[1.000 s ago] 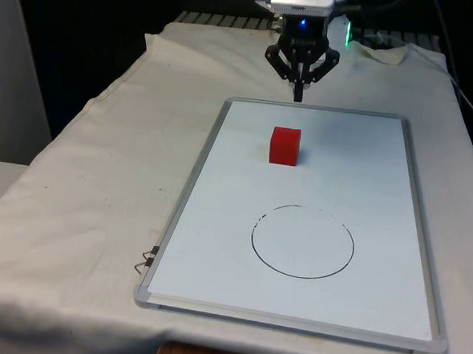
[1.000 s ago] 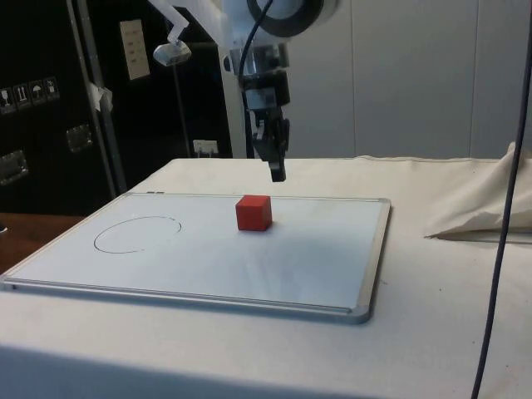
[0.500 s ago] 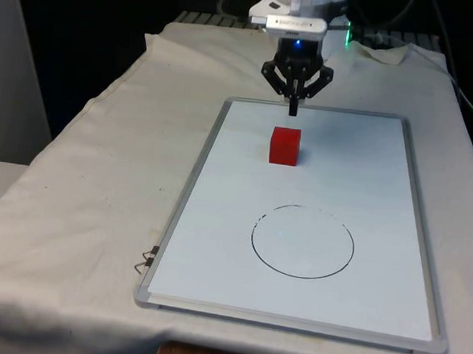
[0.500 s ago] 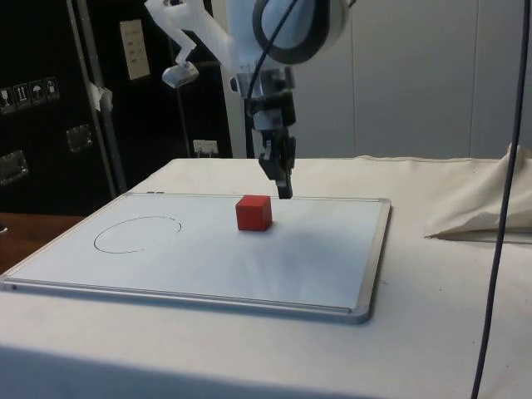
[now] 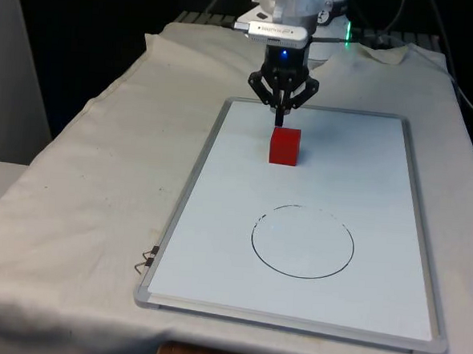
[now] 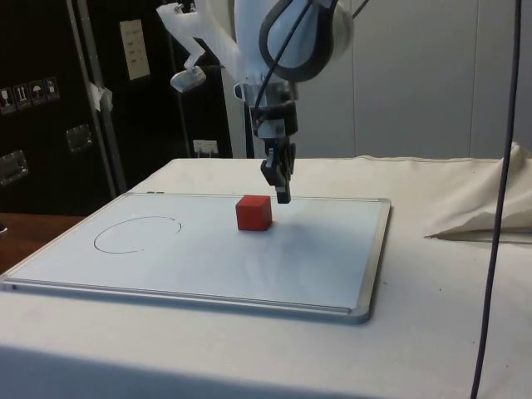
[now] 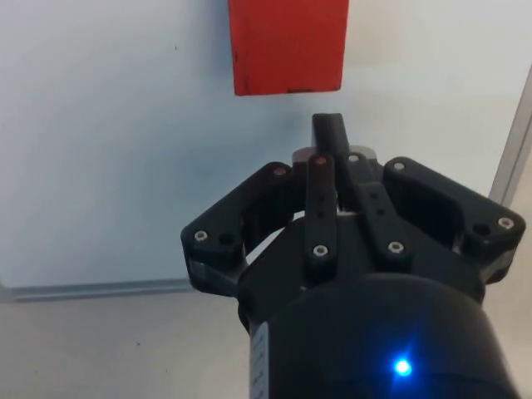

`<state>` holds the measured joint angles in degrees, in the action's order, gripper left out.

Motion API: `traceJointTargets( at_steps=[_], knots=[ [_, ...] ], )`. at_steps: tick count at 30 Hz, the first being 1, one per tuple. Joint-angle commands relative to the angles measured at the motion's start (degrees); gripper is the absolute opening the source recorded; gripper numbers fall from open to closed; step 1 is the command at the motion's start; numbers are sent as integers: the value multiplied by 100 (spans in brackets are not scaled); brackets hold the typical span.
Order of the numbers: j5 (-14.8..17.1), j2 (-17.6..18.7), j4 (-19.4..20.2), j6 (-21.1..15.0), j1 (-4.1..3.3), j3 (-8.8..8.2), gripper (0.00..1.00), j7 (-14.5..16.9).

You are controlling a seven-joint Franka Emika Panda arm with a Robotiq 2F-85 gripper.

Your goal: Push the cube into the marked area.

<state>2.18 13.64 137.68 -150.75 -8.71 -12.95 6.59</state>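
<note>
Gripper (image 5: 279, 123) poised right behind the red cube (image 5: 285, 145), fingers pressed together, gripping nothing.
In the side view, the drawn circle (image 6: 137, 233) lies at the whiteboard's (image 6: 316, 266) left, empty; the cube (image 6: 253, 212) sits mid-board, well apart from it; the gripper (image 6: 283, 198) tip hangs just beside the cube's right.

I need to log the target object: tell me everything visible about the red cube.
The red cube is a small, solid-looking block with matte, plain faces and sharp edges. It sits flat and upright on the whiteboard, short of the drawn circle and outside it. The gripper hangs just behind it, fingers together; no contact is visible.
</note>
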Motion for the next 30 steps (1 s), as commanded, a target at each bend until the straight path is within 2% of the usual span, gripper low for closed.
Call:
traceJointTargets(
  at_steps=[1, 4, 5, 6, 14, 15, 16, 17, 19, 22, 23, 24, 30],
  knots=[
    [69, 17, 29, -178, 23, 34, 0, 92],
    [86, 46, 46, -338, 23, 46, 0, 138],
    [0, 46, 34, -258, 0, 0, 0, 63],
    [103, 86, 17, -390, 34, 63, 0, 172],
    [206, 246, -189, -424, 80, 132, 0, 298],
    [29, 252, -183, -395, 0, 17, 0, 155],
    [281, 298, -258, -424, 97, 149, 0, 367],
    [344, 315, -292, -424, 109, 155, 0, 418],
    [493, 361, -355, -418, 120, 155, 0, 544],
    [796, 424, -418, -401, 92, 132, 0, 802],
    [636, 441, -418, -395, 23, 23, 0, 682],
    [871, 435, -430, -390, 92, 132, 0, 854],
    [1197, 476, -498, -304, 97, 172, 0, 1026]
  ],
)
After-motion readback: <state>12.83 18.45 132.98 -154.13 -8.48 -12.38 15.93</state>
